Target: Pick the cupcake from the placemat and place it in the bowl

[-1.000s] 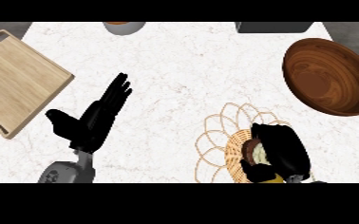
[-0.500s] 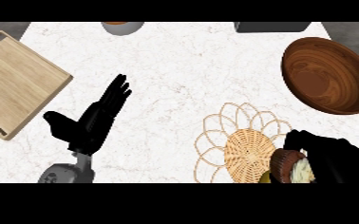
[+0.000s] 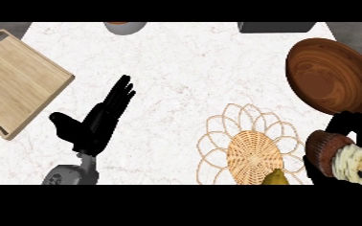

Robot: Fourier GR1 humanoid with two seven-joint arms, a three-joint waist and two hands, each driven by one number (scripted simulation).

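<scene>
Cupcake [image 3: 338, 157] is off the placemat, held in the right hand [image 3: 344, 124] at the right edge, just below the bowl.

Biggest first: the white marble worktop [image 3: 184, 62] carries a wooden board [image 3: 28, 84] at the left and the brown wooden bowl [image 3: 326, 74] at the upper right. The woven placemat [image 3: 253, 153] sits lower right with something yellowish [image 3: 274, 178] at its bottom edge, can't tell what. Left hand [image 3: 96, 119] just rests with its fingers straight near the lower left. Right hand's dark fingers curl round the cupcake's brown wrapper, cream frosting poking sideways. My guess is it's light but squishy, frosting smears easily, so holding the ridged wrapper sides looks like the smart spot, and setting it down gently in the bowl beats tipping it.
</scene>
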